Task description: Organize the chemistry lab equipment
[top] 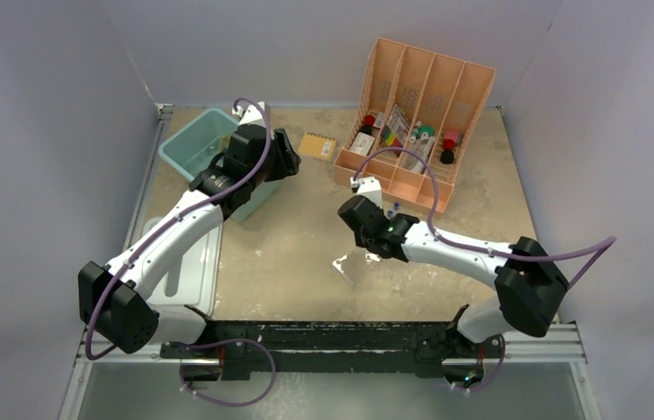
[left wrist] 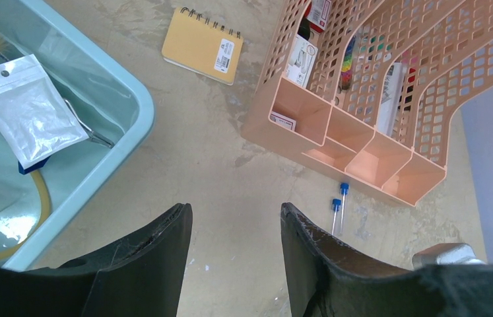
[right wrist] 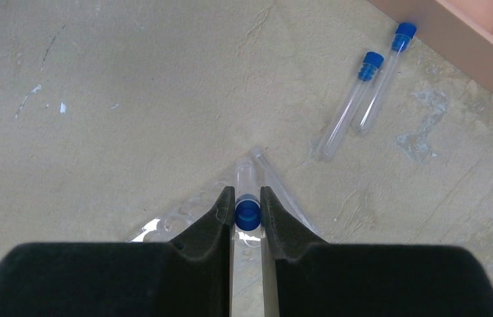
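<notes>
My right gripper (right wrist: 248, 198) is shut on the blue cap of a clear test tube (right wrist: 248, 212). It holds the tube upright over the clear plastic tube rack (right wrist: 164, 223); I cannot tell whether the tube sits in a hole. Two more blue-capped test tubes (right wrist: 362, 99) lie side by side on the table by the peach divider, also in the left wrist view (left wrist: 339, 208). My left gripper (left wrist: 233, 211) is open and empty above the table beside the teal bin (left wrist: 134, 125). The bin holds the small clear bag (left wrist: 26, 109), amber tubing (left wrist: 42, 198) and metal tongs (left wrist: 88, 135).
The peach divider (top: 415, 122) with bottles and colourful items stands at the back right. The small orange notepad (left wrist: 200, 45) lies between it and the teal bin (top: 192, 144). A clear lid or tray (top: 192, 271) lies under the left arm.
</notes>
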Robot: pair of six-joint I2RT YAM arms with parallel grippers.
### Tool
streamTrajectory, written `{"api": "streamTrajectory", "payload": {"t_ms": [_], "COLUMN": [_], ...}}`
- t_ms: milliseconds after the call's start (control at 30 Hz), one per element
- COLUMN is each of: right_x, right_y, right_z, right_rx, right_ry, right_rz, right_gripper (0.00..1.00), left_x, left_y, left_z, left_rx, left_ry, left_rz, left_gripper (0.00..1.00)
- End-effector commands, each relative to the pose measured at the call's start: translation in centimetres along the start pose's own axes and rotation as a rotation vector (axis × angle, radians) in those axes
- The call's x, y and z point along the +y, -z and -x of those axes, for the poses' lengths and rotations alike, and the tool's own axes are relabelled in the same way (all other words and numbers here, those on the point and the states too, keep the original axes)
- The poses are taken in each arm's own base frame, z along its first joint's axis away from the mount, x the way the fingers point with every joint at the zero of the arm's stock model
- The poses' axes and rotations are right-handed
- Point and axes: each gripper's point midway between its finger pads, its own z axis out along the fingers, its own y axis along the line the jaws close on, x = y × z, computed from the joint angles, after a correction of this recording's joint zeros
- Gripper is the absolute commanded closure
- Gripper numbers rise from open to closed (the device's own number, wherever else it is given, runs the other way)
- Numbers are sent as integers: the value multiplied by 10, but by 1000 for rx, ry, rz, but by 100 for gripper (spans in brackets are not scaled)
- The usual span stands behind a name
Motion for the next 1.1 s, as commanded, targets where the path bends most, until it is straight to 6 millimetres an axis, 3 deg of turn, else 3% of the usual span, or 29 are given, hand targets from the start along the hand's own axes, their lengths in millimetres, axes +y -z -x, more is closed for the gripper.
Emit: {"api": "streamTrajectory", "payload": {"t_ms": [0,500,767,900,1067], "right_x": [-3,1,2,3,-2], "right_y": [-3,-9,-6,4,18], "right_z": [-1,0,7,23,46], "right_rx": [53,147,145,115,76], "right_ry": [31,61,34,2,-51], "right_rz": [-13,3,6,23,54], "right_gripper": [90,85,63,49,39], "left_x": [1,1,0,-1,0], "left_y": [2,1,1,2,2], "left_z": [11,12,13,15,15], "left_rx": [-40,-43,-45,-47,-48], "left_ry": [-11,-11,-16,-19,-21], "left_rz": [-4,-1,-3,-5,-3], "left_gripper": [49,49,49,49,49]}}
